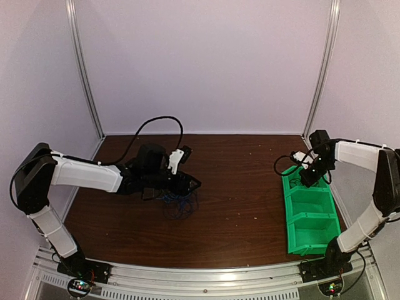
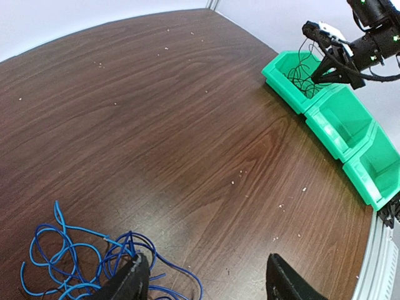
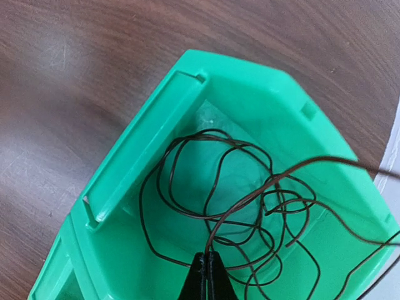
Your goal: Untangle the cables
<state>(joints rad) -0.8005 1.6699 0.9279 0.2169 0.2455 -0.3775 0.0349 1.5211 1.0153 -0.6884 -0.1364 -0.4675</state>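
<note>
A loose tangle of blue cables [image 1: 180, 206] lies on the brown table, under and just left of my left gripper [image 1: 190, 184]. In the left wrist view the blue cables [image 2: 130, 237] touch the left fingertip, while the left gripper [image 2: 205, 269] stands wide open with some blue loops reaching in between its fingers. A thin black cable [image 3: 235, 207] coils in loops inside the far compartment of the green bin [image 3: 144, 144]. My right gripper [image 3: 207, 256] is shut on one strand of it, just above the compartment. From the left wrist view, the right gripper [image 2: 315, 78] hangs over the bin with the black cable [image 2: 300, 72] below it.
The green bin [image 1: 309, 212] has three compartments in a row along the table's right edge; its two nearer ones [image 2: 350, 119] show nothing inside. A thick black robot cable [image 1: 156, 122] arcs over the left arm. Small pale specks dot the wood.
</note>
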